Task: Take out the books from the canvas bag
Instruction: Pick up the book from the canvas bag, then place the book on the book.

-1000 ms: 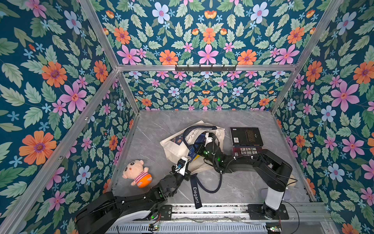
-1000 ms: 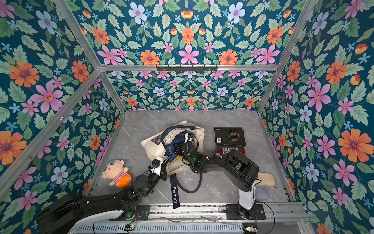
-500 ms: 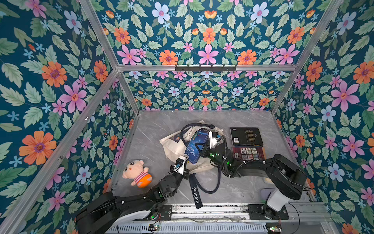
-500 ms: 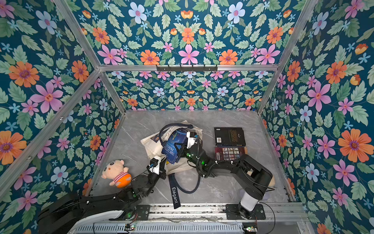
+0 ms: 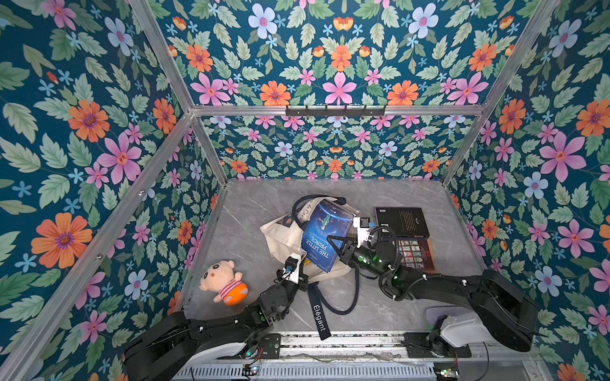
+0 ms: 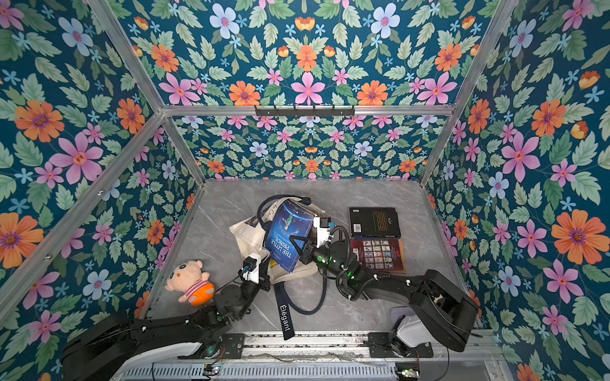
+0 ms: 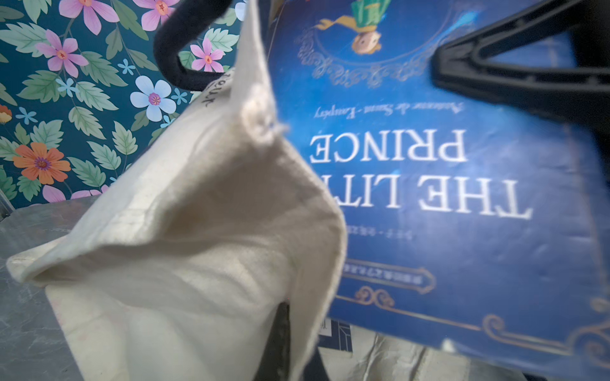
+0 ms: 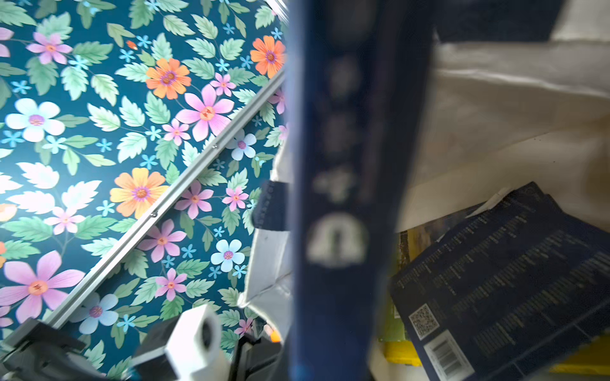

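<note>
Holding blue book [image 5: 325, 227] tilted over canvas bag [image 5: 280, 236] on the table [image 5: 251, 211]: right gripper [image 5: 331, 240] is clamping its cover, left gripper [image 5: 298, 264] is pinching the bag's rim. Judging that the rim is needing firm pinning while the book is lifting clear.

In the right wrist view the blue book [image 8: 343, 198] is blurred, its spine lettering unreadable. Inside the canvas bag [image 8: 511, 115] a dark book [image 8: 511, 280] covers most of a yellow book [image 8: 401, 354]; the picture's edge cuts both. In both top views bag cloth hides the left gripper's [image 5: 303, 268] fingertips.
</note>
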### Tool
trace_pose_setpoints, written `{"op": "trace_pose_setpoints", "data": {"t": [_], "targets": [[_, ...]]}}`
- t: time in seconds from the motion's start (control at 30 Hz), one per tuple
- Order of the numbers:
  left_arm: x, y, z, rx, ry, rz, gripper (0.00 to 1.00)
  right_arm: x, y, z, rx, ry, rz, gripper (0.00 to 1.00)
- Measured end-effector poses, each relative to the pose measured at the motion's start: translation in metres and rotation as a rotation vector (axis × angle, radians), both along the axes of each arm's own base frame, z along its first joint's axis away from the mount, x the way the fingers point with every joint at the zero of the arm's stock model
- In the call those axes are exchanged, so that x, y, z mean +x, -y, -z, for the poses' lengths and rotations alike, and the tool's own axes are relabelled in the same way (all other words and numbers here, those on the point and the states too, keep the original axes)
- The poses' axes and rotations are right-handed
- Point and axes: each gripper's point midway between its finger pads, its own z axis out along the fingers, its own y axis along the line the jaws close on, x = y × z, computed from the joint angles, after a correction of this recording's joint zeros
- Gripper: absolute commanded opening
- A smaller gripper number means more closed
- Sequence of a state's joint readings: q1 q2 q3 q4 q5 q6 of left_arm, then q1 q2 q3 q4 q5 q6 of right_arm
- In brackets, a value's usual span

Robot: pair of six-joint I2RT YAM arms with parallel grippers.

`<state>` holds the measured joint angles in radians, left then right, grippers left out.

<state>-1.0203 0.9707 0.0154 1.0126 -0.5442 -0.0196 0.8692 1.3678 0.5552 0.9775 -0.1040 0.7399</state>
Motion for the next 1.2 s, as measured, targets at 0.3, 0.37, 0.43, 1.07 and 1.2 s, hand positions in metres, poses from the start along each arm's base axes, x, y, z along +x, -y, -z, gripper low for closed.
{"op": "trace_pose_setpoints", "data": {"t": [0.3, 0.37, 0.43, 1.07, 1.2], "targets": [[0.001, -0.001, 0.002, 0.003, -0.005, -0.007, 0.0, -0.027, 0.047, -0.029, 0.016, 0.083, 0.062, 0.0], [0.001, -0.001, 0.002, 0.004, -0.006, -0.008, 0.0, -0.03, 0.06, -0.033, 0.016, 0.085, 0.099, 0.0], [0.001, -0.001, 0.002, 0.005, -0.006, -0.008, 0.0, -0.031, 0.073, -0.036, 0.017, 0.088, 0.145, 0.0], [0.003, 0.003, 0.006, 0.029, -0.021, -0.007, 0.0, -0.026, 0.208, 0.014, 0.034, -0.08, 0.691, 0.0], [0.003, 0.004, 0.006, 0.031, -0.022, -0.006, 0.0, -0.024, 0.227, 0.033, 0.033, -0.145, 0.789, 0.0]]}}
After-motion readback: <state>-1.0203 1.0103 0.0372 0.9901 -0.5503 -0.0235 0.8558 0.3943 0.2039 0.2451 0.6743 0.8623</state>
